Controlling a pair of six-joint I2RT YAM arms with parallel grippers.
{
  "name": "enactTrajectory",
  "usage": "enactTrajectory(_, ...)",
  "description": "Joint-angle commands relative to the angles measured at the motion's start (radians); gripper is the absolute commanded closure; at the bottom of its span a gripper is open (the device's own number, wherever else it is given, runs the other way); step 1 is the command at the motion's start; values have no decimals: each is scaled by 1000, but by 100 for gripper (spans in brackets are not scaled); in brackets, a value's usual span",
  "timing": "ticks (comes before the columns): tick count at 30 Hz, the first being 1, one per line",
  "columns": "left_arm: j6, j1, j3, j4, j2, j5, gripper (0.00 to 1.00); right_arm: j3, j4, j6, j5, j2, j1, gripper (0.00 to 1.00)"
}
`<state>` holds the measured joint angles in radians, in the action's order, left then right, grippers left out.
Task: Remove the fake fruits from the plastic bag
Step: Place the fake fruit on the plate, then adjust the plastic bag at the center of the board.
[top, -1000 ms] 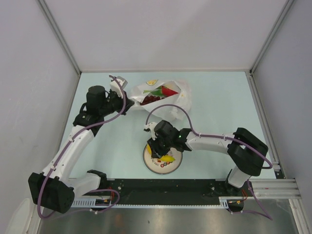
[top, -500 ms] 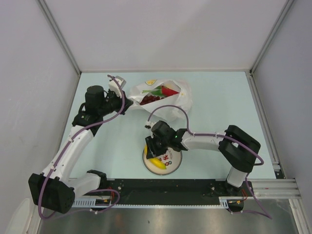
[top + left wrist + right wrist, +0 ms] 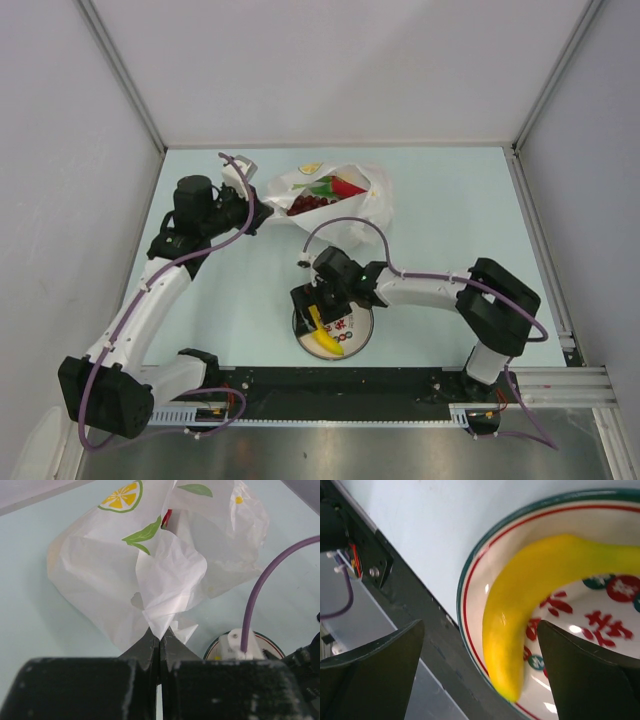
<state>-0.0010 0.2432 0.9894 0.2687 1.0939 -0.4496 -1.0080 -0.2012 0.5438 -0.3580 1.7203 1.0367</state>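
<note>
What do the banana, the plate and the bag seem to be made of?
The banana looks like smooth, glossy plastic: even yellow with highlights. The plate seems glazed ceramic or melamine: shiny, printed red marks. The bag is thin translucent plastic film, crinkled.

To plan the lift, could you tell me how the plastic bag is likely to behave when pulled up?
The plastic bag is probably floppy: its thin, creased film folds where the left gripper pinches it. It looks light, so the grapes inside would likely sag or shift it. The smooth film may slip.
</note>
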Motion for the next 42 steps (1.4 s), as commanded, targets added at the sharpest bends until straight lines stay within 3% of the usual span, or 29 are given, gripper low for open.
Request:
enactTrajectory(1, -17, -10, 51, -26, -16, -24, 100, -66, -174, -123, -65, -125, -88, 0)
enactTrajectory(6, -13, -10, 61, -37, -23, -18, 100, -130, -352, -277, -79, -234, -220, 0)
enactTrajectory(12, -4, -10, 86, -11, -12, -32, 100, -283, -261, -383, -29, -330, -352, 14)
enactTrajectory(16, 80, -10, 123, 55, 11, -53, 100, -313, -121, -380, 94, -301, -421, 64)
enactTrajectory(17, 110, -10, 127, 66, 18, -61, 100, -316, -95, -381, 96, -285, -429, 68)
enactTrajectory(23, 187, -10, 157, 118, 47, -128, 100, -383, 61, -363, 116, -70, -455, 65)
enactTrajectory(27, 177, -10, 135, 109, 40, -135, 100, -481, 108, -344, 215, 80, -471, 66)
enactTrajectory(30, 151, -9, 130, 81, 24, -149, 100, -517, 135, -427, 313, 180, -474, 63)
enactTrajectory(33, 122, -1, 146, 50, 17, -153, 100, -486, 155, -572, 344, 199, -428, 60)
enactTrajectory(37, 55, 5, 173, 46, 6, -198, 100, -411, -24, -796, 237, 159, -324, 55)
enactTrajectory(42, 61, 8, 79, 110, -66, -190, 100, -385, -29, -775, 64, 12, -317, 51)
